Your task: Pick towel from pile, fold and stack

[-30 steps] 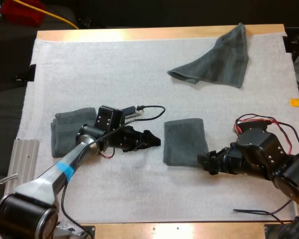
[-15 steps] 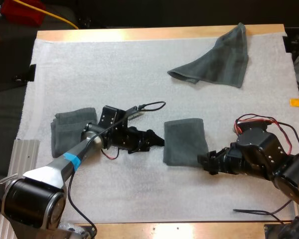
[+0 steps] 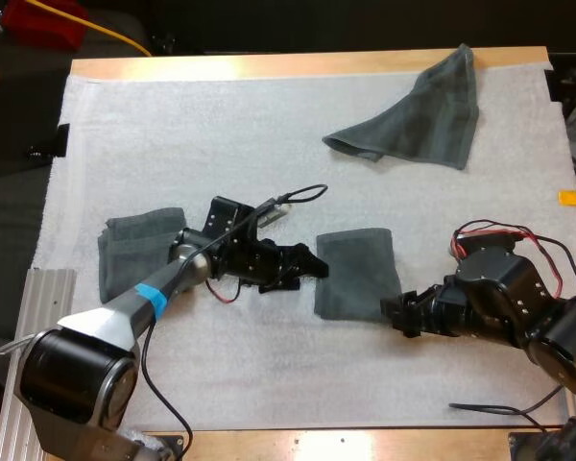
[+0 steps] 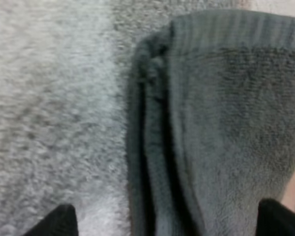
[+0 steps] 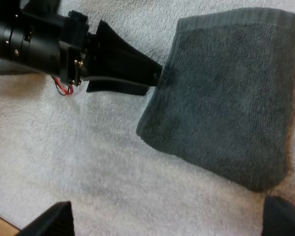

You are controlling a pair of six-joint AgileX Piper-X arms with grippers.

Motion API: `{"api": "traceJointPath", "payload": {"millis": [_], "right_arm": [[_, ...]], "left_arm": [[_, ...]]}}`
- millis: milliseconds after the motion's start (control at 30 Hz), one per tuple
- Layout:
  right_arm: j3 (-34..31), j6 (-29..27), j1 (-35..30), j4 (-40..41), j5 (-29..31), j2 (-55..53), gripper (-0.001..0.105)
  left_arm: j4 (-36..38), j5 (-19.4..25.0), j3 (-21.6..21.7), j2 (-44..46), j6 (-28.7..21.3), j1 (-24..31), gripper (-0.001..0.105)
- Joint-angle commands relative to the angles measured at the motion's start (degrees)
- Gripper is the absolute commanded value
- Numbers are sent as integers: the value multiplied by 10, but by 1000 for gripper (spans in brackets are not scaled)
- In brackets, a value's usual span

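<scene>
Towel folding centres on a folded towel [image 3: 355,272] that lies flat near the middle of the white mat [image 3: 221,144], a dark grey-green rectangle with its layered fold edge turned toward my left arm. The left gripper [image 3: 315,267] lies low over the mat with its tips right at that edge. In the left wrist view its fingers [image 4: 59,222] stand wide apart with nothing pressed between them, and the towel's stacked folds lie just ahead of the gap. The right wrist view shows one of these tips meeting the towel's edge; I cannot tell whether it slips under the cloth. The right gripper [image 3: 392,312] sits at the towel's near corner on my right side. Its own fingers [image 5: 51,221] are also spread and clear of the cloth, with the towel's near end ahead of them. A second folded towel [image 3: 125,254] rests on the mat beside my left arm, well apart from the middle one, with part of it hidden by the arm. A crumpled towel [image 3: 422,110] lies at the far right of the mat, one corner reaching the wooden table [image 3: 269,65] at the far side.
</scene>
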State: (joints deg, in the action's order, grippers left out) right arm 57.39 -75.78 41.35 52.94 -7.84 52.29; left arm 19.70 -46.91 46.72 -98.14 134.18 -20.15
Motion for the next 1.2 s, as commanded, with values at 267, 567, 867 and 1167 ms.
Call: {"api": "traceJointPath", "payload": {"millis": [267, 567, 867, 1167], "right_arm": [[1, 0, 1, 18, 3, -3, 74], [1, 1, 1, 18, 3, -3, 74], [1, 1, 1, 18, 3, -3, 74], [1, 1, 1, 18, 3, -3, 74]], "left_arm": [[71, 30, 49, -25, 23, -35, 71], [136, 28, 124, -72, 20, -85, 71], [133, 11, 139, -81, 18, -100, 68], [139, 15, 139, -81, -14, -100, 11]]}}
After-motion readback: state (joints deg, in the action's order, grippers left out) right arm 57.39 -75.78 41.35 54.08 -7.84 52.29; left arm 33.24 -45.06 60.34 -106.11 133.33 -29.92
